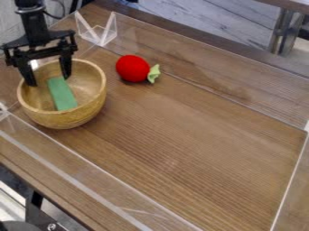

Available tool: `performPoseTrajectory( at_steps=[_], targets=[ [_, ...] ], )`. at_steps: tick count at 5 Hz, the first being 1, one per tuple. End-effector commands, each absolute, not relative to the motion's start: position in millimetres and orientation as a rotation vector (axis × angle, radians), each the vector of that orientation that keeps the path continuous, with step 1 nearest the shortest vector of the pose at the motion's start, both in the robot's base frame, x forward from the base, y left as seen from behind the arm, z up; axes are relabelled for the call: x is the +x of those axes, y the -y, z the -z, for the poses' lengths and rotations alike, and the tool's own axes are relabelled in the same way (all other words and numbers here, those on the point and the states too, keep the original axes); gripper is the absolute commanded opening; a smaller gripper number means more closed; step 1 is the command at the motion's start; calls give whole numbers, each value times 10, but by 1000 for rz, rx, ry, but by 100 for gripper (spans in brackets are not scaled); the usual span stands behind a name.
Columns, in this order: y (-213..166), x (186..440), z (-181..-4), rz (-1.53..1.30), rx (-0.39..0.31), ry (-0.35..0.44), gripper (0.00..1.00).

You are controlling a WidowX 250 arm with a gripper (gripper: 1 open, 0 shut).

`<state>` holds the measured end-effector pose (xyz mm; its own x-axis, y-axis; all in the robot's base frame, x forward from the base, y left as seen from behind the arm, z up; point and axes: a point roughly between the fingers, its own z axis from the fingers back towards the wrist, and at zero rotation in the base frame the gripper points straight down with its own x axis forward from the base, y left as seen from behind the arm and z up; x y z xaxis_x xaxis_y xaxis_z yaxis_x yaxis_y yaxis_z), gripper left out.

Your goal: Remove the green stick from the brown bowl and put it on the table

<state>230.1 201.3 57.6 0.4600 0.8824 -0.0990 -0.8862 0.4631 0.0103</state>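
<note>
Flat light-green rectangular stick (60,93) leaning in round tan wooden bowl (87,108): likely light, stiff, smooth. Black gripper (42,68) above, fingers (69,66) spread wide, empty. Best pinched across narrow width near raised far end.

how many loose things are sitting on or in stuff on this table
3: the brown bowl at the left, the green stick lying inside it, and a red round toy on the table right of the bowl.
</note>
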Motion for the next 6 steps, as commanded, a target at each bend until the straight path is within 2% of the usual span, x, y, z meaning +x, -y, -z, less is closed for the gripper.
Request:
performPoseTrajectory(
  at_steps=[1,3,5,6],
  targets=[
    [-2185,2344,-646,-1160,-32,-47,100],
    [-2164,2454,-679,-1132,-37,-80,100],
    [-2153,2448,-595,-1089,-42,-119,100],
    [-2153,2487,-524,-1086,-43,-120,0]
  ],
)
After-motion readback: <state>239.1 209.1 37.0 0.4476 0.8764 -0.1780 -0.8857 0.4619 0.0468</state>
